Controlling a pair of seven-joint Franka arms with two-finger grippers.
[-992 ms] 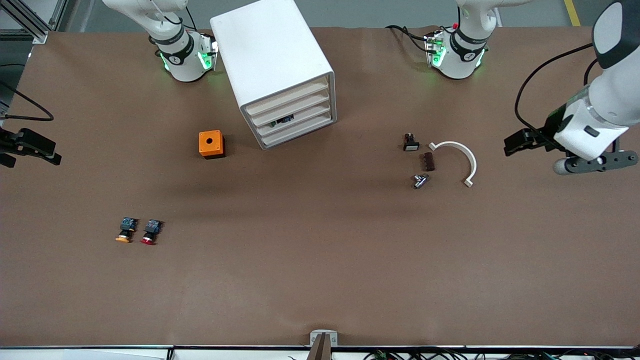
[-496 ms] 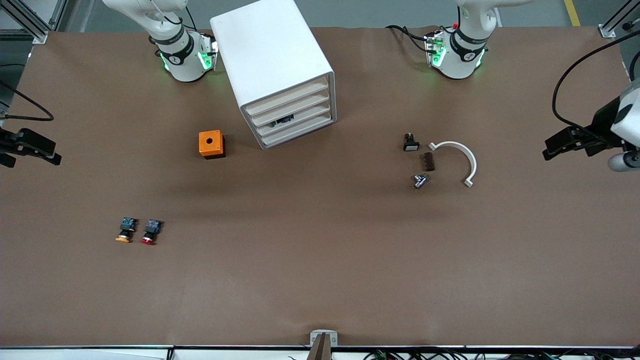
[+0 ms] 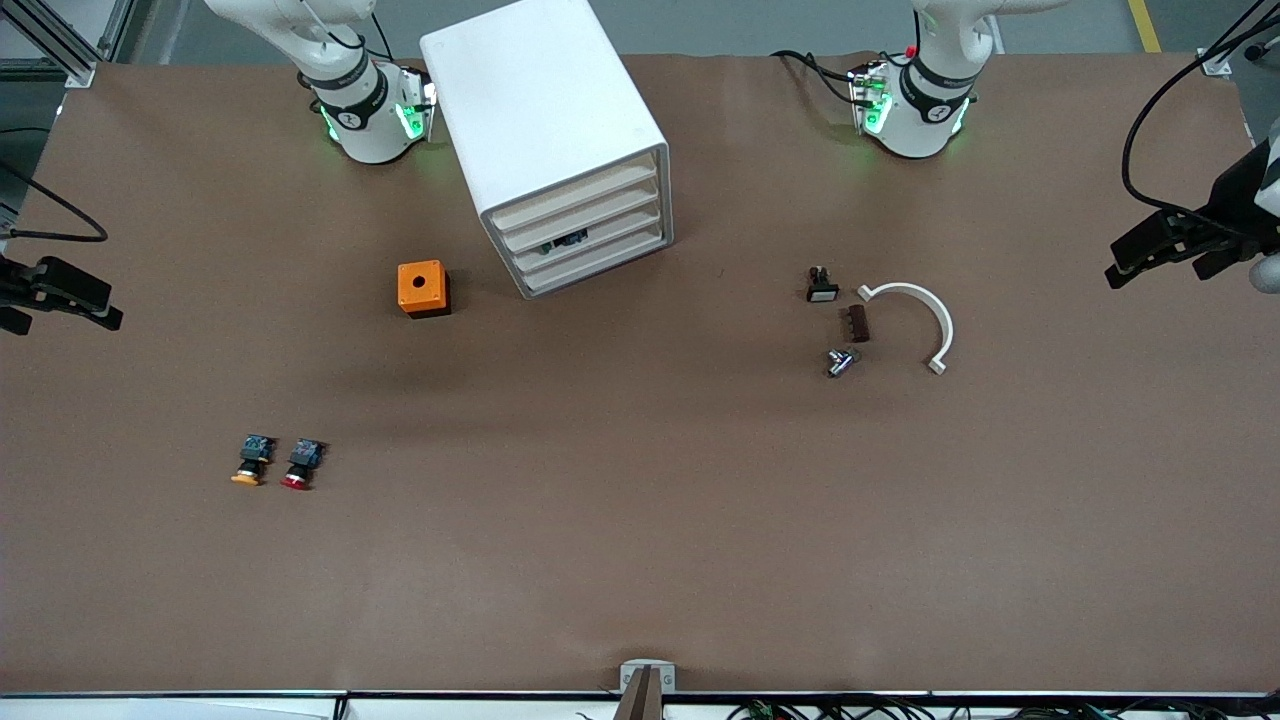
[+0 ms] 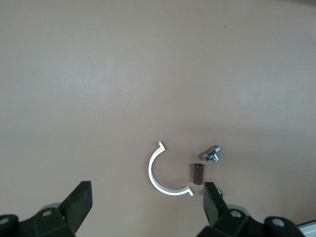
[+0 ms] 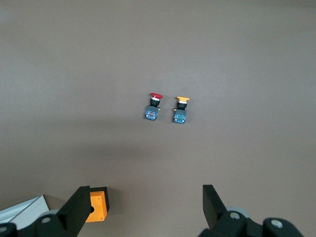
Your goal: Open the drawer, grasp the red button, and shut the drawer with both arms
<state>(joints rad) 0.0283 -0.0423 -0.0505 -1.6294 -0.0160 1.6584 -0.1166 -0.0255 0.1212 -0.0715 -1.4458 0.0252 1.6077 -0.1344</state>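
Retreating: left gripper (image 3: pixel 1150 255), jaws apart, has pulled to the surface's edge.
Right gripper (image 3: pixel 60 300): apart, waiting.
Drawer (image 3: pixel 585 222): shut.
Button (image 3: pixel 298 465): out.

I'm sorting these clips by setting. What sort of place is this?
Probably a robotics lab or test bench: two robot arm bases bolted to a brown-covered table, a small white drawer cabinet, and loose parts like push-buttons laid out for handling.
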